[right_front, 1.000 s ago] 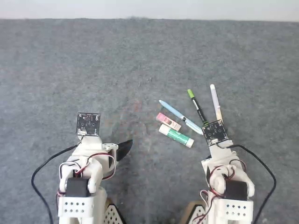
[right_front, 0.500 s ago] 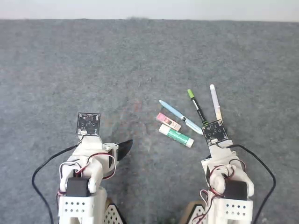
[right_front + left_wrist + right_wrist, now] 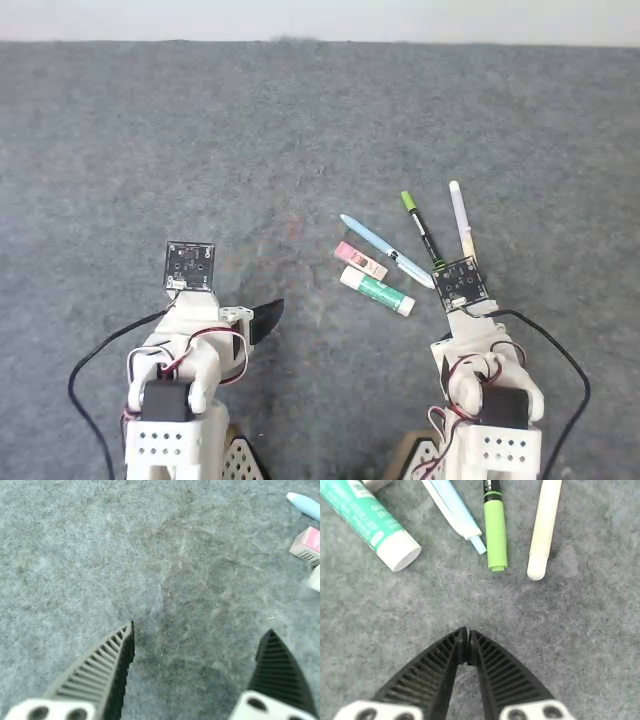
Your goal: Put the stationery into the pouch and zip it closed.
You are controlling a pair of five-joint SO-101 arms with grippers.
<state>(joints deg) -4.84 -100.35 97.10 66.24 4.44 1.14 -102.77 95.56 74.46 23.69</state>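
The left gripper (image 3: 200,626) is held spread, the right gripper (image 3: 468,630) pinched on nothing. A pink block (image 3: 307,545), perhaps an eraser, is seen nearby.

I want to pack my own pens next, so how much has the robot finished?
Nothing is done yet. The blue pen, green marker, white pen, pink eraser and glue stick all lie loose on the grey mat. Nothing is in hand: the left end effector is open and empty, the right end effector is shut on nothing, near the pen ends. All the packing and zipping is left.
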